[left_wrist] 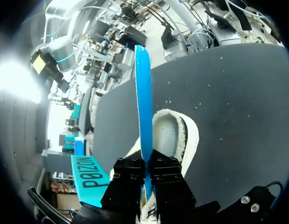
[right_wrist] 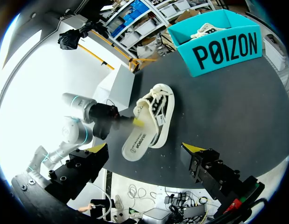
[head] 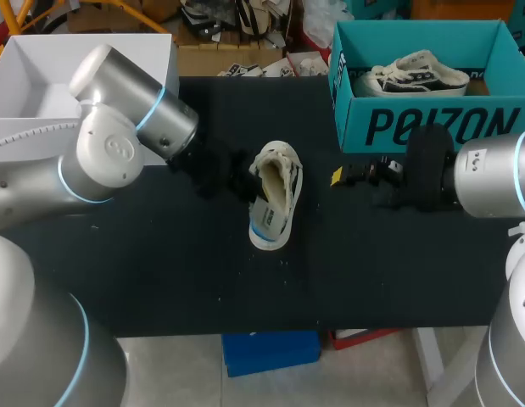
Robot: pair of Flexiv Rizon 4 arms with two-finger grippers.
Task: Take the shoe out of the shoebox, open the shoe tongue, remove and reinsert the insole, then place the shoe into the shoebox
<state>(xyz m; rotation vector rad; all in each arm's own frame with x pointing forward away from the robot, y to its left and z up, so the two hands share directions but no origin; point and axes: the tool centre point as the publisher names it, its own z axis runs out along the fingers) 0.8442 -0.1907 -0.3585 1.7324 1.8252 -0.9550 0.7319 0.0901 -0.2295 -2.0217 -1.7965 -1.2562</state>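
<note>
- The black table [head: 160,263] carried a white box [head: 41,76] at its far left and a teal shoebox [head: 432,127] at its far right.
- The shoebox was open at the top, with a second shoe [head: 415,75] lying inside.
- The shoe [head: 289,174] lay out of the shoebox, near the table's middle, left of the box and well apart from it.
- The insole [head: 264,222] stuck part way out of the shoe, its near end raised above the shoe.
- The left gripper [left_wrist: 147,170], at the shoe's left side, had its fingers pressed together, pinching the insole's edge.
- The right gripper [head: 338,176] hung to the right of the shoe, just before the shoebox, with its fingers spread and holding nothing.
</note>
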